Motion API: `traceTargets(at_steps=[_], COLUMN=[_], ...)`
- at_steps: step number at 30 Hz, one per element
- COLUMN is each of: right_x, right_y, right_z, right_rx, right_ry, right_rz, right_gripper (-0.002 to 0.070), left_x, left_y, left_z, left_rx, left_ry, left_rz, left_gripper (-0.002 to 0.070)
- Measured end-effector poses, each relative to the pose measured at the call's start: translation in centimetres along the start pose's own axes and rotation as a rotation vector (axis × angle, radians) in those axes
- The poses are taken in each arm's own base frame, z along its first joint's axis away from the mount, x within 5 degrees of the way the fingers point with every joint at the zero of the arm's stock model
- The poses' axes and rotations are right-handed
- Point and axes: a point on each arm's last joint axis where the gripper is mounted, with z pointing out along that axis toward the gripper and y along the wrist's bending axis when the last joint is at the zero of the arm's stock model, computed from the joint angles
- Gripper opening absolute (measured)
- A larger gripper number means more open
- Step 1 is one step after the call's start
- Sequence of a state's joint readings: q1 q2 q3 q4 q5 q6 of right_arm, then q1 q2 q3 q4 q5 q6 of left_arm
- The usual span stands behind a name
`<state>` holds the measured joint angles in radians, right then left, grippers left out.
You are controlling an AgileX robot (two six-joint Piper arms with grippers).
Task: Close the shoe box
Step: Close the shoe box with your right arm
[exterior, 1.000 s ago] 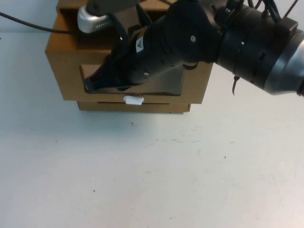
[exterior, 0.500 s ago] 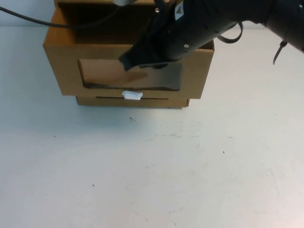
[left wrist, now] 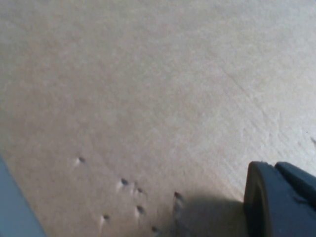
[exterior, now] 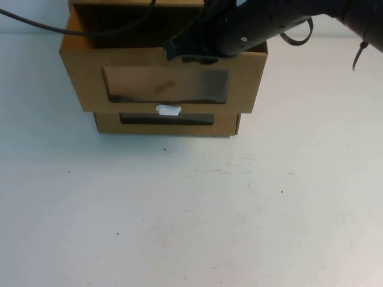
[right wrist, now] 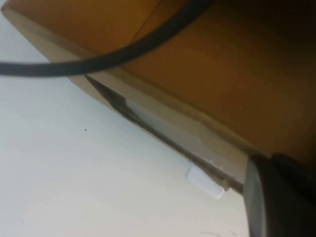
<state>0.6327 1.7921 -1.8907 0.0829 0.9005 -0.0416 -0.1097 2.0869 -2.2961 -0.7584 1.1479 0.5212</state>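
Shoe box (exterior: 84,75), a brown cardboard drawer-style carton with matte, flat walls, sits at about 12 o'clock on the white table (exterior: 191,209), at the far edge of the high view. Its front panel carries a wide clear plastic window (exterior: 164,85) whose lower edge runs in a shallow wave, and a small white plastic tab (exterior: 168,109) sits just under that window. The drawer stands slid forward, its top open and dark inside. Beneath it lies a second brown cardboard box (exterior: 166,124), lower and set slightly back, showing a narrow dark rectangular window directly below the tab.

The right gripper (exterior: 179,51), black and glossy, reaches in from 1 o'clock and hangs at the drawer's front top rim; I cannot tell how wide its jaws stand or whether they hold anything. In the right wrist view the cardboard rim, the clear window film and the white tab (right wrist: 203,180) pass close by. A thin black cable (exterior: 42,25) curves in from 11 o'clock across the box top.

The left gripper (left wrist: 279,197) shows only a dark rounded finger edge over plain tan cardboard (left wrist: 148,89) pricked with small dents; its opening cannot be told.
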Motion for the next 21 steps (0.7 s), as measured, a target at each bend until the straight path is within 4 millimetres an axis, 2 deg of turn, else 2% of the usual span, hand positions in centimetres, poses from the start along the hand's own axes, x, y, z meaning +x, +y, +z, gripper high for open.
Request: traceTargets(at_steps=[7,13,21], right_x=[0.0,0.6,0.2], right_y=[0.2,0.5,0.0], right_z=[-0.1,-1.3,0.0], right_rx=[-0.058,-0.075,-0.044], right_ry=[0.009,0.078,0.028], right_rz=[-0.005,-0.02,-0.03], right_gripper=[-0.0012,-0.0012,-0.0012], left_x=[0.0,0.1,0.1], left_y=[0.0,0.0,0.0], left_z=[0.0,0.0,0.0], left_rx=[0.001,0.003,0.003], left_ry=[0.002,0.006,0.006], left_rz=[0.0,0.0,0.0], left_gripper=[-0.0005,-0.0005,-0.0005])
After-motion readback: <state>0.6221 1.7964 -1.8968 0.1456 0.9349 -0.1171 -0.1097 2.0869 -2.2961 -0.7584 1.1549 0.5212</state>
